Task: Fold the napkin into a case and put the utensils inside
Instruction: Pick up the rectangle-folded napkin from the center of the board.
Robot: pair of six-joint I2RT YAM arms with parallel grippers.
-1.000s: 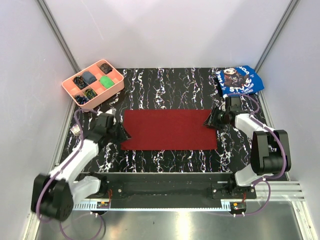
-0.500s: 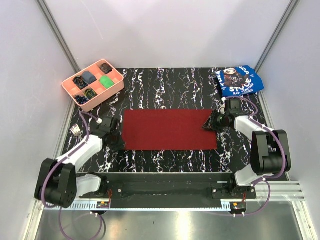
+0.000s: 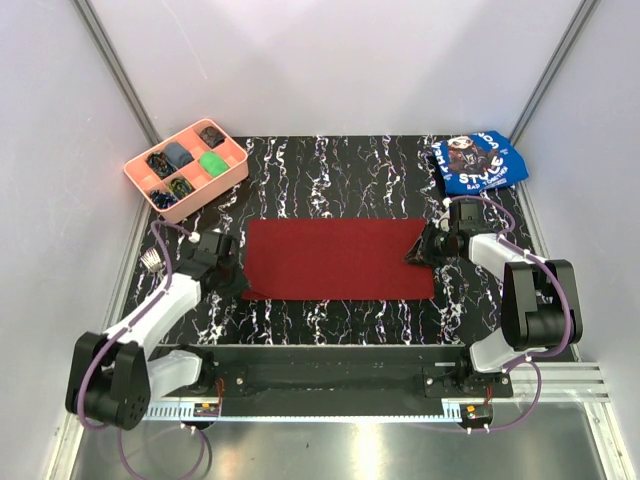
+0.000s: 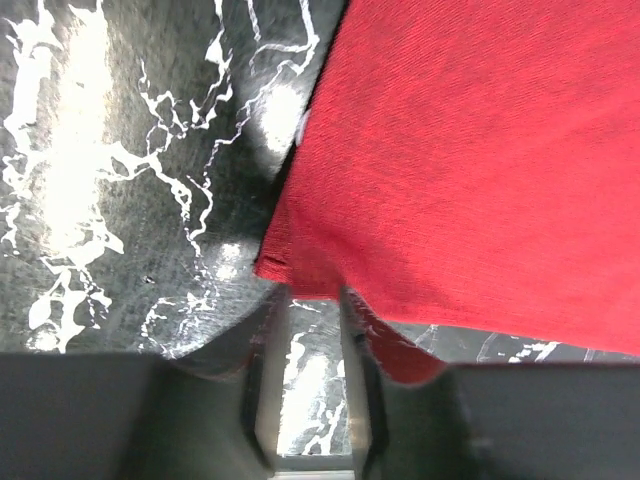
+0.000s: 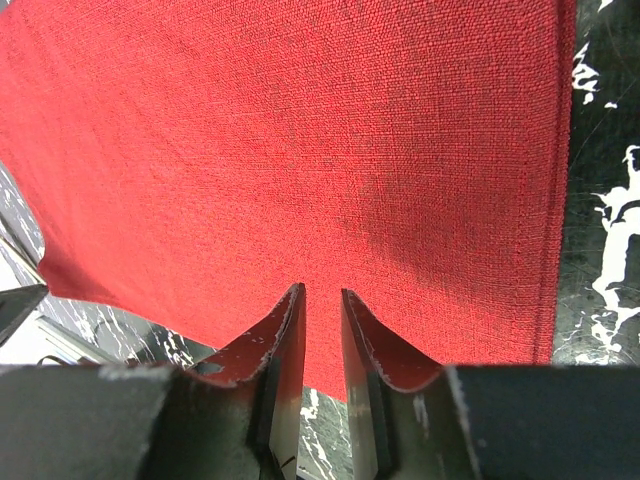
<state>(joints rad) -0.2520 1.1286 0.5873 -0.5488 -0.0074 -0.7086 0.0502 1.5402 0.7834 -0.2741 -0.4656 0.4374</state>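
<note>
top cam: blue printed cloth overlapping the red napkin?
No, the blue cloth lies off toward the far right corner, clearly apart from the napkin, which is spread flat in the middle.

The napkin (image 5: 300, 150) filled most of the frame, lying flat, its coarse weave plain to see. Its right edge ran straight and showed layered cloth. Black marbled table (image 5: 605, 200) showed beyond that edge and at the lower left. The right gripper (image 5: 320, 293) sat low over the napkin's near edge, its dark fingers (image 5: 270, 350) a narrow gap apart, cloth and, below it, marbled table visible through the gap
</note>
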